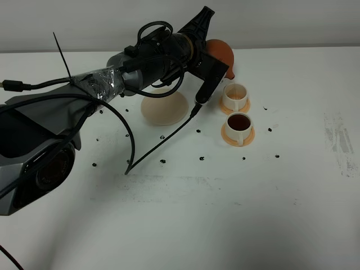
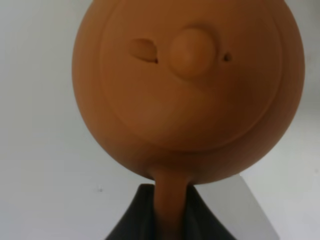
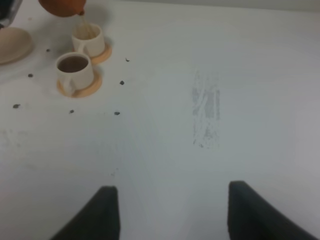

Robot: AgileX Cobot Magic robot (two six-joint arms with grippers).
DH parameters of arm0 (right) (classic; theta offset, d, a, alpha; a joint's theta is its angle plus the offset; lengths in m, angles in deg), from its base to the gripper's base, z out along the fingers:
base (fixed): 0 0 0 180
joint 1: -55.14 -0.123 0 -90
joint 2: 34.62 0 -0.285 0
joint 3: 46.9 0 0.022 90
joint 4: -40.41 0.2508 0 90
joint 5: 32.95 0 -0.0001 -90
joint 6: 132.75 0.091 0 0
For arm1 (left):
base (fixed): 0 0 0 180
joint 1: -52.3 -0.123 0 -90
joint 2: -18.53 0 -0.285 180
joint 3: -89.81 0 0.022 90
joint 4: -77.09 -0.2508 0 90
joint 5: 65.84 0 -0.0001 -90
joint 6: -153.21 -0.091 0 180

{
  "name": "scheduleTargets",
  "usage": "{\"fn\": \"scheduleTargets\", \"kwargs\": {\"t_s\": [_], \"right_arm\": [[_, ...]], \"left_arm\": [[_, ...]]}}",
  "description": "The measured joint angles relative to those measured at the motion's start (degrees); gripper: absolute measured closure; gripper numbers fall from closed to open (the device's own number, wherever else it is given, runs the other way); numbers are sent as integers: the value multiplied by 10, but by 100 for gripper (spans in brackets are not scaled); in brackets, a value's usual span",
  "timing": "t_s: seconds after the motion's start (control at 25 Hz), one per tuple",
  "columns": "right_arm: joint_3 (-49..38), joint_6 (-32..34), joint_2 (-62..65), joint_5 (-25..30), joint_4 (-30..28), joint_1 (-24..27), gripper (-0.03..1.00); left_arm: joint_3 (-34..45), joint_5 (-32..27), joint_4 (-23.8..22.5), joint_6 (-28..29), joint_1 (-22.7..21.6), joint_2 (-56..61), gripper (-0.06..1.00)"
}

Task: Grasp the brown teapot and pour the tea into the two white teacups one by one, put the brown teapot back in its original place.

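The brown teapot [image 1: 220, 53] hangs tilted in the air over the farther of the two white teacups [image 1: 235, 95]. My left gripper [image 2: 167, 215] is shut on its straight handle, and the lid and knob [image 2: 192, 47] fill the left wrist view. In the right wrist view a thin stream of tea [image 3: 82, 21] runs from the teapot [image 3: 62, 6] into that farther cup [image 3: 89, 37]. The nearer cup [image 1: 239, 125] holds dark tea. The cream saucer [image 1: 164, 107], the original place, lies bare to the left of the cups. My right gripper [image 3: 172, 212] hovers open over bare table, far from the cups.
Each cup stands on an orange coaster [image 1: 228, 135]. Small black specks [image 1: 202, 158] are scattered over the white table around the cups and saucer. A black cable [image 1: 163, 140] from the left arm droops to the tabletop. A scuffed grey patch [image 1: 337, 140] marks the table at the right.
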Motion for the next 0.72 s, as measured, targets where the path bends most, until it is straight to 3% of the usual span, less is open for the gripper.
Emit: {"fn": "scheduleTargets", "kwargs": {"t_s": [0.72], "right_arm": [[0, 1, 0, 0, 0, 0, 47]], "left_arm": [[13, 9, -25, -26, 10, -5, 82]]}}
